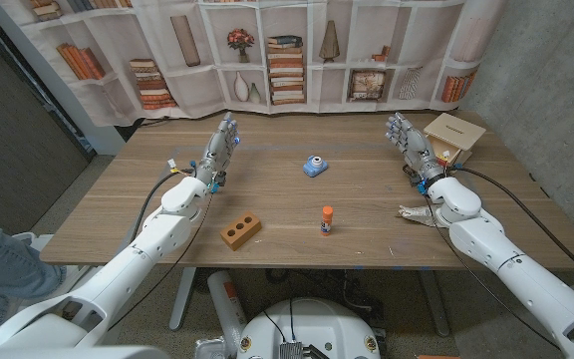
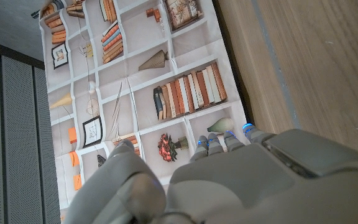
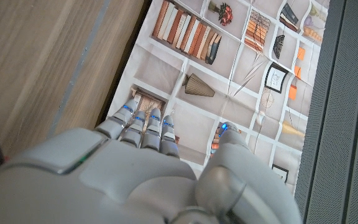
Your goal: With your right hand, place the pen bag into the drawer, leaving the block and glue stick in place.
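**Both hands idle at a wooden table, pen bag at mid-table**

The brown wood-grain table (image 1: pixel 367 239) carries, nearest the robot, an orange-brown rectangular block with round holes (image 1: pixel 240 231) and an orange glue stick standing upright (image 1: pixel 327 220), well apart from each other. Farther in lies the small blue pen bag (image 1: pixel 314 167), out on the open tabletop between the two hands. The left hand (image 1: pixel 219 150) and the right hand (image 1: pixel 408 138) each stand with fingers extended and apart, holding nothing. Beside the right hand, at the far right corner, sits a light plywood drawer box (image 1: pixel 456 133); its inside is hidden. Behind the table hangs a curtain printed with bookshelves (image 1: pixel 297 50).
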You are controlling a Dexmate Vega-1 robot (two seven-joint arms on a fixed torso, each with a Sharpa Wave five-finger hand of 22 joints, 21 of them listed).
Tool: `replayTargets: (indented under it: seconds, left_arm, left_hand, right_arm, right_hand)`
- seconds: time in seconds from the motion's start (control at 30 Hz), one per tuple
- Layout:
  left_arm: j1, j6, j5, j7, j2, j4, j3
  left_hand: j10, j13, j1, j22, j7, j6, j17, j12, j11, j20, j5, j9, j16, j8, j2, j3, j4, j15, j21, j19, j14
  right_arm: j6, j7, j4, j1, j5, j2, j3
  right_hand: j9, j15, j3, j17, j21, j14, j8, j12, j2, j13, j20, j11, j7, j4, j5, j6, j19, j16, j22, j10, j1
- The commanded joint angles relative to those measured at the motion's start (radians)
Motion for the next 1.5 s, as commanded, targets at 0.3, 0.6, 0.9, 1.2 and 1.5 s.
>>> replayTargets:
  seconds: [0.3,0.6,0.9,1.2,1.5]
  left_arm:
    - [0.007,0.022,0.014,0.02,0.011,-0.032,0.007]
    - [0.013,0.034,0.02,0.031,0.018,-0.052,0.009]
    - [0.009,0.045,0.026,0.033,0.024,-0.058,0.011]
    - [-0.003,0.049,0.031,0.026,0.021,-0.051,0.018]
    - [-0.01,0.07,0.054,0.047,0.03,-0.069,0.027]
  left_hand:
    - [-0.001,0.004,0.008,0.004,0.0,-0.004,0.002,0.009,0.001,-0.031,0.007,0.003,0.002,0.006,0.006,-0.005,0.0,-0.001,0.002,-0.049,-0.016]
    - [-0.001,0.004,0.009,0.004,0.0,-0.004,0.002,0.009,0.001,-0.031,0.007,0.004,0.002,0.006,0.007,-0.006,0.0,-0.001,0.002,-0.049,-0.016]
    - [0.0,0.004,0.01,0.004,0.0,-0.003,0.002,0.009,0.002,-0.03,0.007,0.004,0.002,0.006,0.008,-0.007,0.0,-0.001,0.001,-0.05,-0.016]
    - [-0.001,0.004,0.011,0.004,0.0,-0.003,0.002,0.009,0.002,-0.03,0.007,0.004,0.002,0.006,0.009,-0.008,0.0,-0.001,0.001,-0.051,-0.017]
    - [-0.001,0.004,0.012,0.004,0.0,-0.004,0.002,0.008,0.002,-0.029,0.007,0.004,0.001,0.005,0.01,-0.009,-0.001,-0.001,-0.002,-0.058,-0.019]
  right_arm:
    - [0.026,-0.014,-0.047,-0.06,0.003,-0.041,0.046]
    - [0.046,-0.02,-0.07,-0.093,0.002,-0.053,0.066]
    - [0.066,-0.032,-0.094,-0.125,-0.009,-0.065,0.083]
    - [0.074,-0.033,-0.1,-0.139,-0.013,-0.067,0.09]
    - [0.108,-0.022,-0.098,-0.162,-0.005,-0.065,0.105]
  right_hand:
    - [0.004,-0.001,0.001,0.003,0.004,0.017,0.003,0.004,-0.003,0.005,-0.032,-0.003,-0.003,-0.007,0.006,0.013,0.018,0.007,0.005,0.019,0.005]
    - [0.004,-0.002,0.001,0.003,0.004,0.019,0.002,0.004,-0.003,0.005,-0.033,-0.005,-0.003,-0.009,0.006,0.015,0.02,0.006,0.005,0.022,0.006]
    - [0.004,-0.002,0.0,0.004,0.003,0.023,0.003,0.004,-0.003,0.005,-0.033,-0.006,-0.007,-0.01,0.006,0.019,0.022,0.005,0.005,0.026,0.006]
    - [0.004,-0.004,0.0,0.004,0.003,0.027,0.002,0.004,-0.002,0.005,-0.033,-0.008,-0.008,-0.011,0.006,0.021,0.024,0.005,0.005,0.03,0.006]
    - [0.004,-0.004,-0.001,0.004,0.004,0.03,0.002,0.004,-0.001,0.005,-0.032,-0.012,-0.009,-0.013,0.007,0.024,0.028,0.005,0.005,0.033,0.007]
